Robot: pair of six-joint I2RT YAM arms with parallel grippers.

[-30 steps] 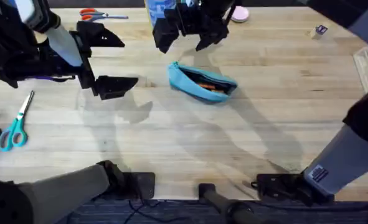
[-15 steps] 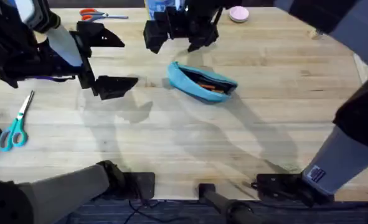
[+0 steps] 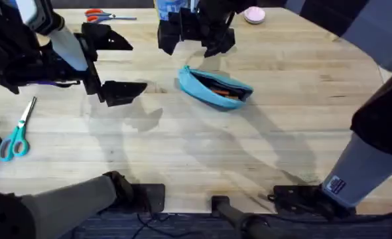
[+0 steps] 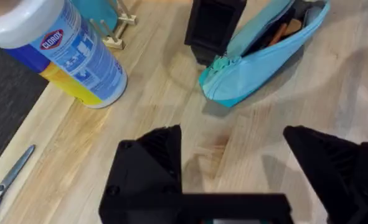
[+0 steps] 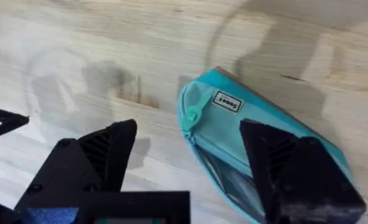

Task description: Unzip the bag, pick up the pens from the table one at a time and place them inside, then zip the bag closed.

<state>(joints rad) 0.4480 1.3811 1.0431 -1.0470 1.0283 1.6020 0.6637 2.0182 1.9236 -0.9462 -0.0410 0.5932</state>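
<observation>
Spanning the scene, the tabletop (image 3: pixel 182 153) carries the bag (image 3: pixel 214 87) at far centre, long axis running far-left to near-right. Right gripper (image 3: pixel 197 33) hangs just beyond its left end w/ jaws wide, empty; nearer the bag than left gripper (image 3: pixel 116 65), also wide. Bag unzipped, orange pens (image 3: pixel 219 90) inside, pull tab (image 5: pixel 190 116) at left end.

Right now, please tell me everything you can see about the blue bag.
The bag is a small, long turquoise fabric pouch lying on the wooden table. Its top zipper is open, and orange pens show inside. A matching pull tab and a small label sit at one end. The open right hand hovers over that end, not touching it.
</observation>
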